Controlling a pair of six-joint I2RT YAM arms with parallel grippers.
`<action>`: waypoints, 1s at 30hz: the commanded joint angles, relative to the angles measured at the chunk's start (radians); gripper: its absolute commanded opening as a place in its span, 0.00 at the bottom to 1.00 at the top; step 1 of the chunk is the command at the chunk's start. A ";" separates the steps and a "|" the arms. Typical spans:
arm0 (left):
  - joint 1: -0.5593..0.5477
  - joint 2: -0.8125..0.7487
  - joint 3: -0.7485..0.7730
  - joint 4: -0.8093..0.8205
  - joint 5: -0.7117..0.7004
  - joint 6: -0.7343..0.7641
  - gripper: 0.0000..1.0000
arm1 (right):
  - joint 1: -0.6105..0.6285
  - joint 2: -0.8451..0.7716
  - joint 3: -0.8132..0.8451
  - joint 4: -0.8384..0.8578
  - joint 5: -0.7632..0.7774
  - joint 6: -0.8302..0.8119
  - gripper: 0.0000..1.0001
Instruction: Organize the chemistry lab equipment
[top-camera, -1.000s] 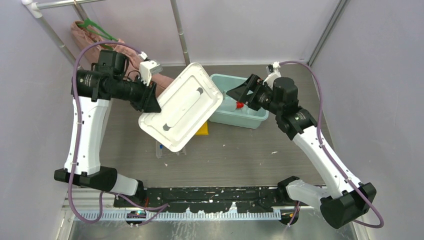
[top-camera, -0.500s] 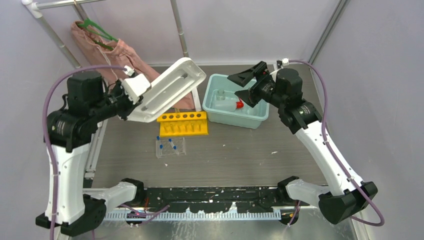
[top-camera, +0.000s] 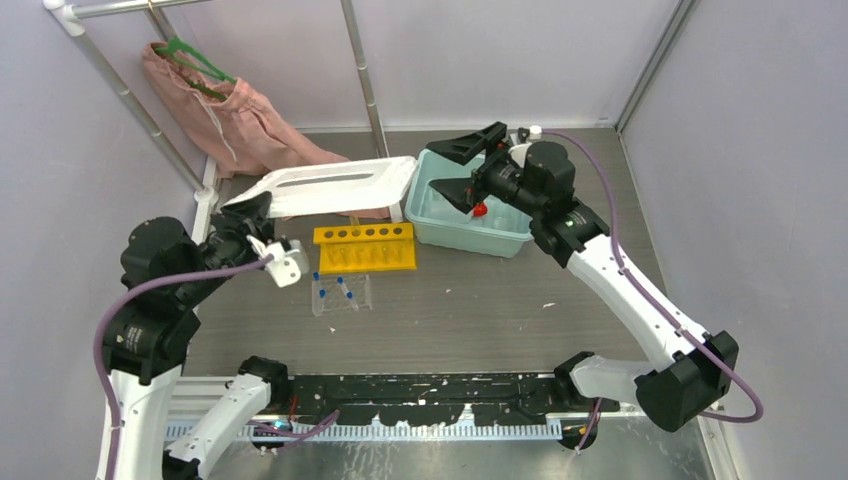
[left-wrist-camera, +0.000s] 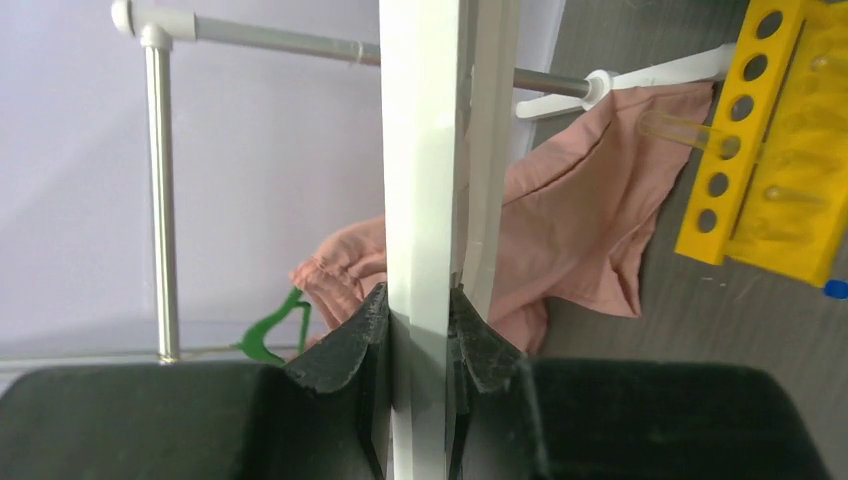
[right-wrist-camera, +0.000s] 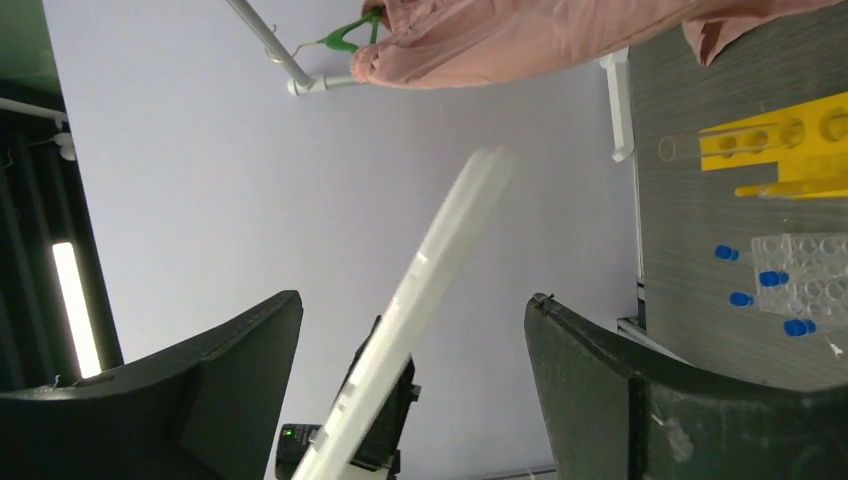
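**labrat_22:** Why's the left arm holding that white lid (top-camera: 330, 185) up in the air?

**pipettepete:** Left jaws are clamped on its rim, probably so it's out of the teal bin's (top-camera: 500, 240) way. Right jaws hang wide open over the squeeze bottle (top-camera: 462, 212) inside. The yellow tube rack (top-camera: 365, 247) and well tray (top-camera: 340, 295) sit mid-worktop (top-camera: 480, 300).

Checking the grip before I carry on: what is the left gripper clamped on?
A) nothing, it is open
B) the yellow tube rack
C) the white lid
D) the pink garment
C: in the left wrist view the left gripper pinches the edge of the white lid between its two fingers.
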 joint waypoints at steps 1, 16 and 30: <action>-0.004 -0.065 -0.103 0.276 0.085 0.207 0.00 | 0.053 0.035 0.041 0.124 0.000 0.048 0.87; -0.004 -0.179 -0.347 0.514 0.172 0.421 0.00 | 0.118 0.115 0.066 0.226 0.018 0.070 0.49; -0.004 -0.210 -0.443 0.475 0.220 0.550 0.68 | -0.037 0.107 0.108 0.271 -0.038 -0.039 0.01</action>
